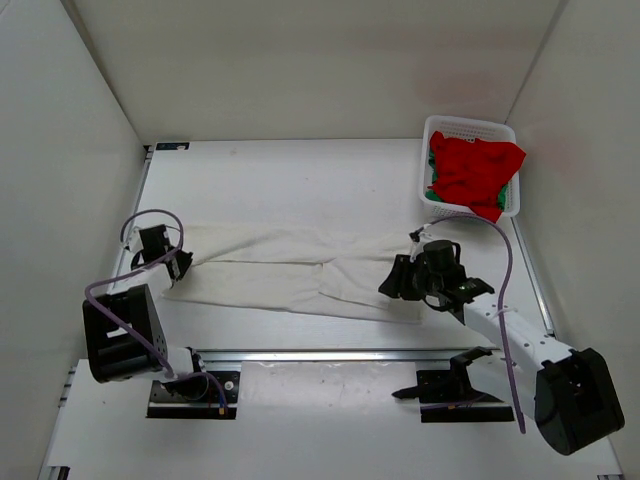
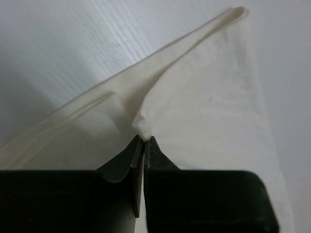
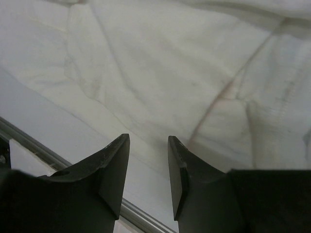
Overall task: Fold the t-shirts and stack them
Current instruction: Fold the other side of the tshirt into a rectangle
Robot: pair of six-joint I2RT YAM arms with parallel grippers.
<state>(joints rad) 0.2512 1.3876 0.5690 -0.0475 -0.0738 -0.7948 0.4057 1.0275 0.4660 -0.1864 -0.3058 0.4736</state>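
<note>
The off-white t-shirt (image 1: pixel 290 270) lies stretched in a long band across the middle of the table. My left gripper (image 1: pixel 176 262) is at its left end, shut on a pinch of the cloth (image 2: pixel 142 127). My right gripper (image 1: pixel 397 280) is open over the shirt's right end (image 3: pixel 160 73), close above its near edge. The red t-shirt (image 1: pixel 474 168) is heaped in the white basket (image 1: pixel 470 127) at the back right. A bit of the green t-shirt (image 1: pixel 432 160) peeks out beneath it.
A metal rail (image 1: pixel 330 354) runs along the table's near edge, seen also in the right wrist view (image 3: pixel 34 145). White walls close in the table on the left, back and right.
</note>
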